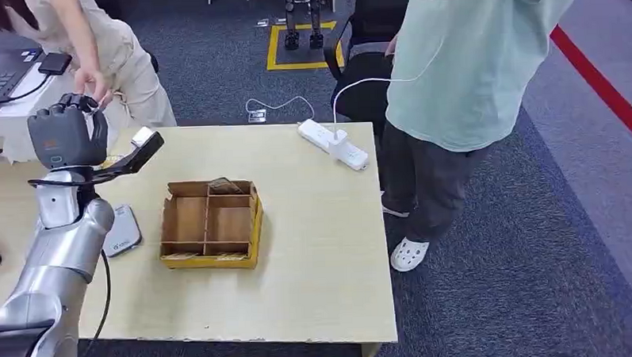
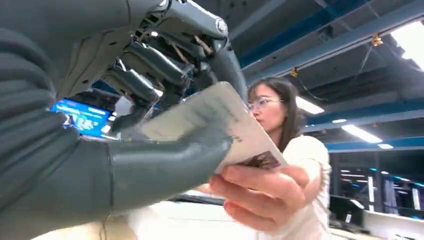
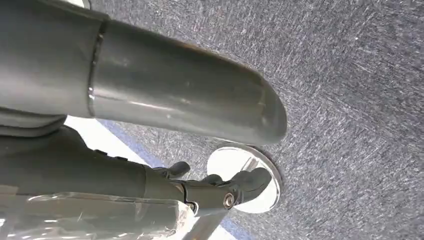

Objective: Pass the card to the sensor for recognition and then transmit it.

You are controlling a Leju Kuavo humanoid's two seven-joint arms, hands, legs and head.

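The left hand point(image 2: 150, 125) is raised at the upper left of the head view, thumb and dark fingers point(image 2: 145, 65) pinching the card point(image 2: 220, 120). A person's hand point(image 2: 260, 192) grips the card's far end too, so both hold it at once. In the head view the card is hidden behind the left hand point(image 1: 67, 128).

The sensor point(image 1: 123, 230) lies flat on the table point(image 1: 323, 250) at centre left, beside the divided box point(image 1: 211, 223). A power strip point(image 1: 333, 144) sits by the table's far edge. The table's right half is open.

The right hand point(image 3: 180, 100) hangs over carpet; its fingers are loosely apart and hold nothing, much of it cut off.
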